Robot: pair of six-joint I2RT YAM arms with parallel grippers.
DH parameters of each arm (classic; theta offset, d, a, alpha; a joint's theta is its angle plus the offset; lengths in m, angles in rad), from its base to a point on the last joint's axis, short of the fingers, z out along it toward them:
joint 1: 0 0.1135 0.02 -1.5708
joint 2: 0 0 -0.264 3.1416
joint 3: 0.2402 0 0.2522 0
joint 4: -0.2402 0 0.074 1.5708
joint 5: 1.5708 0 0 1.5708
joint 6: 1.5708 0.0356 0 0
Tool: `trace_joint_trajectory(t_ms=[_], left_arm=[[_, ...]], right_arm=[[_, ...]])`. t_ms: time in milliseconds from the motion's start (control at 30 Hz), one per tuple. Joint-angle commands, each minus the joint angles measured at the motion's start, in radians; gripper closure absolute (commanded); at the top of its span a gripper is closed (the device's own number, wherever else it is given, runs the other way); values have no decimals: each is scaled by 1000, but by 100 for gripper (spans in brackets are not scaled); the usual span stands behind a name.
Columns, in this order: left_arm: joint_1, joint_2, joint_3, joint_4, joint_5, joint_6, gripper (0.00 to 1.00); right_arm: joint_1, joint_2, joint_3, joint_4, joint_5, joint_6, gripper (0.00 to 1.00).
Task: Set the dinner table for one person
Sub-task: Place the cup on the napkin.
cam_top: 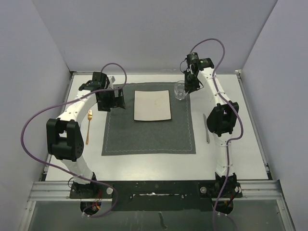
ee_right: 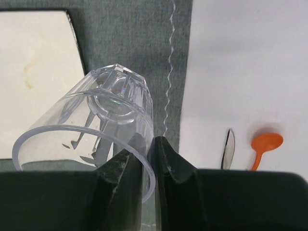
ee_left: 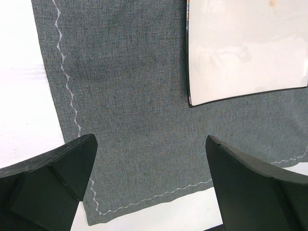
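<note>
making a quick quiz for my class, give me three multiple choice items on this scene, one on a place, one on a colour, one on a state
1. Where does the gold spoon lie?
a) on the dinner table, left of the placemat
b) right of it
c) on top of it

2. What colour is the placemat?
a) red
b) dark grey
c) yellow

3. How is the right tool?
a) wide open and empty
b) out of view
c) shut on the glass

Answers:
1: a, since the top view shows the spoon on the white tabletop beside the mat's left edge.
2: b, since the cloth is dark grey in all three views.
3: c, since the right wrist view shows its fingers pinching the clear wall at the rim.
</note>
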Motion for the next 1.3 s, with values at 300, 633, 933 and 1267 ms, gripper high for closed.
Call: trace_joint_trajectory(t_ms=[300,633,933,1267], left_arm=[[4,-17,11,56,-16,9,2],[6,2,19,56,-13,10,2],[6,9,21,59,-15,10,2],[7,13,25,58,-15,9,2]], right_arm=[[-54,103,30,281,-59,-63,100],[-64,151,69,335,-56,-70,100],[-68,156,67,306,-40,-64,100],[-74,117,70,272,-42,-51,100]])
